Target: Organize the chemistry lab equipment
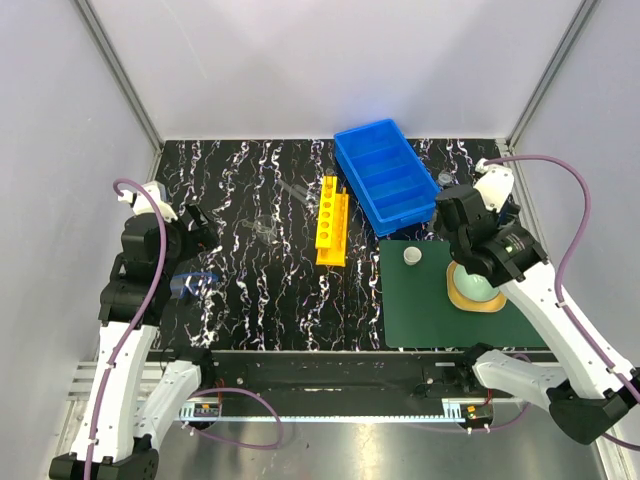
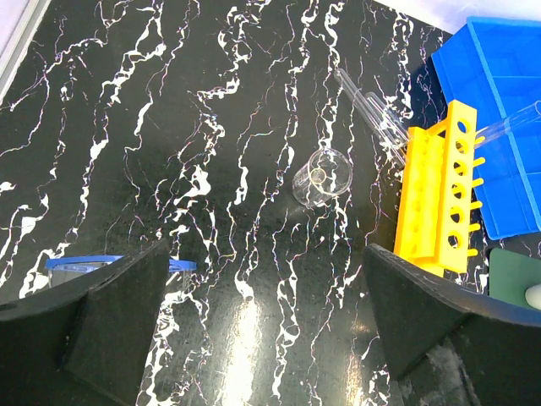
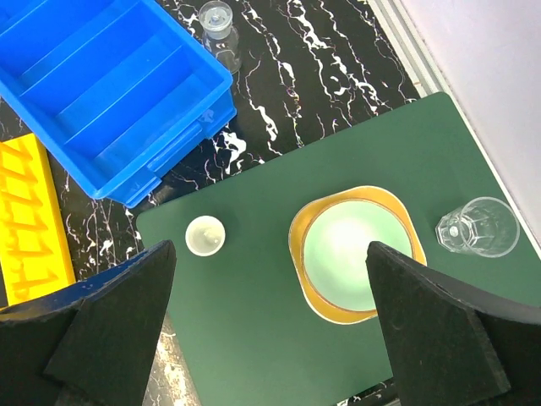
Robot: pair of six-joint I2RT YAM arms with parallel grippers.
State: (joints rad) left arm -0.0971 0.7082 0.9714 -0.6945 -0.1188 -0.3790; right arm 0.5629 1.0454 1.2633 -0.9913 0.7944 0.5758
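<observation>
A yellow rack (image 1: 332, 220) lies mid-table beside the blue divided bin (image 1: 385, 176). A clear beaker (image 2: 323, 176) stands upright left of the rack (image 2: 439, 194), with glass tubes (image 2: 372, 114) behind it and one tube (image 2: 507, 125) lying from the rack across the bin's edge. Blue-framed clear safety goggles lie by my left gripper's left finger. The left gripper (image 2: 266, 248) is open above bare table. The right gripper (image 3: 270, 247) is open above the mat, between the small white round piece (image 3: 205, 235) and the dome. A glass cup (image 3: 478, 227) and a small flask (image 3: 218, 25) stand nearby.
The dark green mat (image 1: 430, 300) covers the near right of the table. A pale green dome on a tan disc (image 3: 355, 249) rests on it. Grey walls close in the left, right and back sides, and a metal rail runs along the near edge.
</observation>
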